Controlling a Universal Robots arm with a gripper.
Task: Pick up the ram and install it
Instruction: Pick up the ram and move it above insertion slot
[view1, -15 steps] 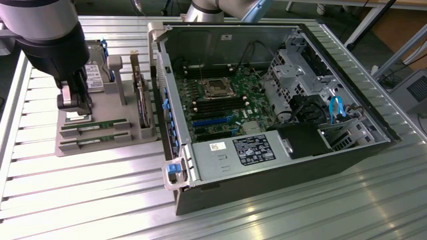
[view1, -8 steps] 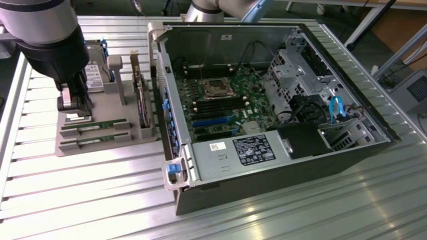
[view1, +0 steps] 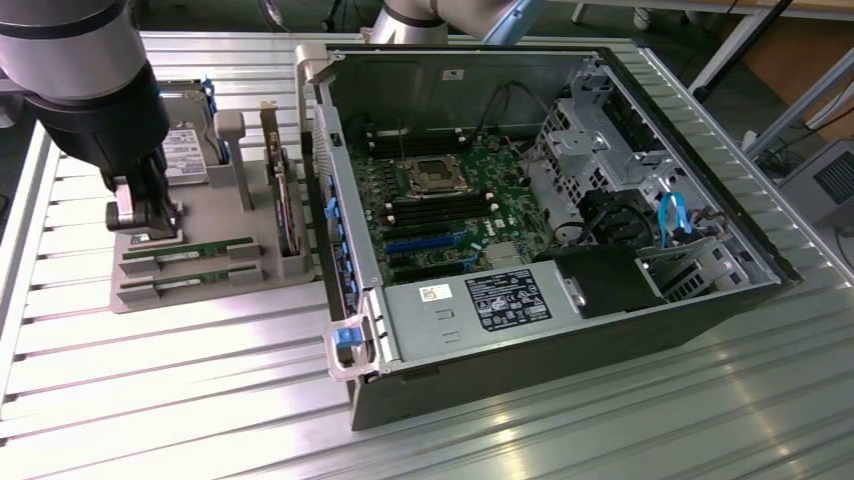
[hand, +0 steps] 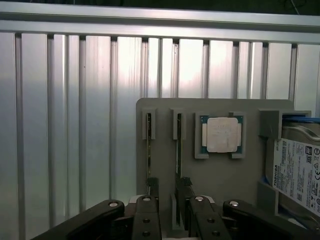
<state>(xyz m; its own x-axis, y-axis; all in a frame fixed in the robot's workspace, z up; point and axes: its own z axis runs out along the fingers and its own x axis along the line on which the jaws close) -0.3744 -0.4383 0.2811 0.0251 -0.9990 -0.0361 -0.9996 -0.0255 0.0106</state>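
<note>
Slatted aluminium table (view1: 160, 400), bright glare

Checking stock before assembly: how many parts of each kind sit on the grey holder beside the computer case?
RAM sticks: 2
Processor chip: 1
Hard drive: 1
Expansion card: 1
Total: 5

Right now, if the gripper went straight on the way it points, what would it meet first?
Probably the ram stick standing on edge in the grey holder: the gripper points down at it, open jaws either side. Depth is unclear, so a jaw might touch the holder first.
</note>
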